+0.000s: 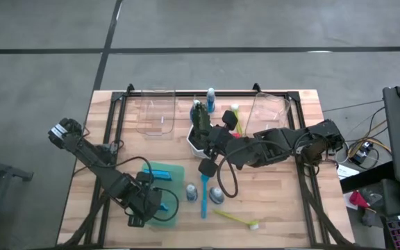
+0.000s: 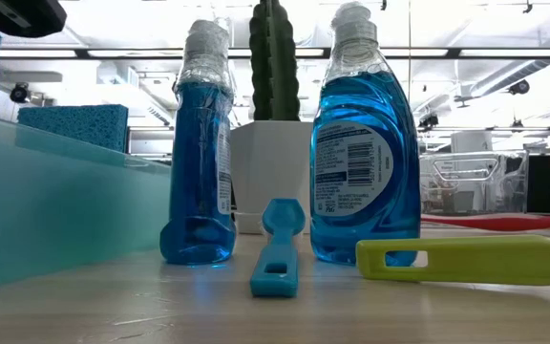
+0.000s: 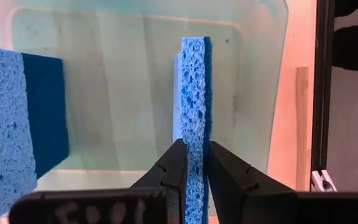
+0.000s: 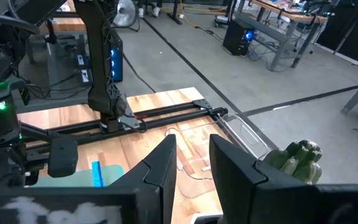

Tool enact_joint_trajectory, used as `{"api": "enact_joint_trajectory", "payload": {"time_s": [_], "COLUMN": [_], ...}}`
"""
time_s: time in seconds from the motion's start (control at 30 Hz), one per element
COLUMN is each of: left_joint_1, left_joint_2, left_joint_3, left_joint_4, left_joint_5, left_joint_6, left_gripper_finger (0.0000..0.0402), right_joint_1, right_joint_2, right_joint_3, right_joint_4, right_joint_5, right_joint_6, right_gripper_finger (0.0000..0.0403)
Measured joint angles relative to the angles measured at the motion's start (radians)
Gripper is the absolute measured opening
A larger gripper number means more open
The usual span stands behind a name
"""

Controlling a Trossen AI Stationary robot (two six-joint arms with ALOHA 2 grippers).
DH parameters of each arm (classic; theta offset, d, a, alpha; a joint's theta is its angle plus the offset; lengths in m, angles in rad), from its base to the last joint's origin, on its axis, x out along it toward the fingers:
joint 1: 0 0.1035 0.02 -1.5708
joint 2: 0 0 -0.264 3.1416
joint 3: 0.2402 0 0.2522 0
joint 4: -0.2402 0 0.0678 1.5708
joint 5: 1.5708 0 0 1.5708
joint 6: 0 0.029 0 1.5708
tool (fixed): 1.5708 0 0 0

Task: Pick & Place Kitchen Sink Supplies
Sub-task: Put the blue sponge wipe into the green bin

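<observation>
My left gripper (image 1: 148, 205) hangs over the green tray (image 1: 174, 208) at the near left, shut on a blue sponge (image 3: 194, 93). A second blue sponge (image 1: 160, 171) stands on edge in the tray's far part. Two blue bottles (image 2: 199, 143) (image 2: 366, 143) stand upright on the table. A blue brush (image 1: 203, 194) lies between them and a yellow brush (image 1: 236, 219) lies nearer. A pink brush (image 2: 504, 222) lies behind them. My right gripper (image 4: 191, 168) hovers high beside the cactus (image 1: 198, 118), open, with nothing between its fingers. My left gripper pinches the sponge between its two fingers, one on the light blue face and one on the dark face, at the end nearest the wrist (image 3: 196, 158). The fingers come steeply from above. The sponge stands on edge below them, over the tray; whether its lower end touches, I cannot tell.
A white pot (image 1: 194, 139) with the cactus stands mid-table. Two clear bins (image 1: 155, 114) (image 1: 269, 111) sit at the far edge, with two more blue bottles (image 1: 210, 101) between them. Black frame rails (image 1: 113, 132) run along both table sides.
</observation>
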Motion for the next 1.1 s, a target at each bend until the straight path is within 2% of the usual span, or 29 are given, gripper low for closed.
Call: {"api": "enact_joint_trajectory", "payload": {"time_s": [0.2,0.6,1.1], "left_joint_1": [0.000,0.000,-0.003], "left_joint_2": [0.000,0.002,0.002], "left_joint_3": [0.000,0.000,-0.001], "left_joint_4": [0.000,0.007,0.013], "left_joint_5": [-0.013,-0.021,-0.024], "left_joint_6": [-0.006,-0.009,-0.005], "left_gripper_finger": [0.0051,0.0051,0.0051], "right_joint_1": [0.000,0.000,0.000], "right_joint_2": [0.000,0.000,0.000], "right_joint_3": [0.000,0.000,0.000], "right_joint_4": [0.000,0.000,0.001], "right_joint_5": [0.000,0.000,-0.003], "right_joint_6": [0.000,0.005,0.008], "right_gripper_finger": [0.0087,0.0105,0.0089]}}
